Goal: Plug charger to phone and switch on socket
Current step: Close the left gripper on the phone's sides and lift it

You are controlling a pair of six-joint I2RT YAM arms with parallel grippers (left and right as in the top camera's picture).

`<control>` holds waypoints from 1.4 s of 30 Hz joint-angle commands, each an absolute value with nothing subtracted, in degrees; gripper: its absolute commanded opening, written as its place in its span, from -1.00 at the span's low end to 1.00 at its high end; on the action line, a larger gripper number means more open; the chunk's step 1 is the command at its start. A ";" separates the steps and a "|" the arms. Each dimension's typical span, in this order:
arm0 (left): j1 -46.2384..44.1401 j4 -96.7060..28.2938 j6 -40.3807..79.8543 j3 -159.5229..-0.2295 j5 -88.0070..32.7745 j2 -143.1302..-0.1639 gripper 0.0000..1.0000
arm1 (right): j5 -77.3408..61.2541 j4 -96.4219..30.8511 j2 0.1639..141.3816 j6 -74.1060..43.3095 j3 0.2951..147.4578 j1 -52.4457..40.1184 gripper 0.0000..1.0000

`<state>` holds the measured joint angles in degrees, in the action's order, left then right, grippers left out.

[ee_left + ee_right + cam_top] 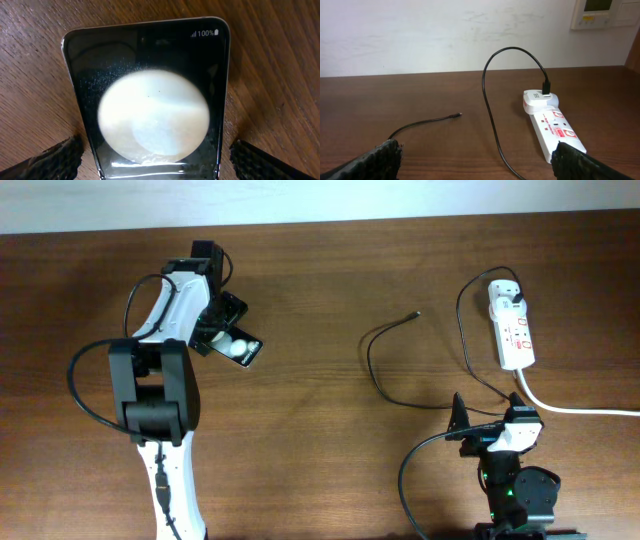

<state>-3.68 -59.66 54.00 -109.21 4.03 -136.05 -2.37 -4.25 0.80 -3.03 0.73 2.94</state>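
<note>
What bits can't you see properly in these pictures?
1. Phone bottom end and its charging hole: left wrist view, cut off by the bottom edge; overhead, under the left arm.
2. Socket switches, on or off: too small overhead.
3. Charger tip shape: too small in both views.

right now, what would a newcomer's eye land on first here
The glossy black phone with its bright white blob fills the left wrist view, framed by the open left gripper. At the table's far right, the white socket holds the charger, its free tip loose on the wood.
</note>
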 commanded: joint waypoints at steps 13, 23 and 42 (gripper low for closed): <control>-4.36 -61.08 54.00 -101.21 -5.45 -143.48 0.87 | -1.87 -4.34 0.36 -3.29 0.32 2.98 0.97; -3.97 -60.14 53.93 -101.25 -5.19 -143.46 0.52 | -1.87 -4.34 0.36 -3.31 0.32 2.98 0.97; -3.97 -73.47 46.74 -109.21 -1.87 -127.46 0.31 | -1.87 -4.34 0.36 -3.29 0.32 2.98 0.97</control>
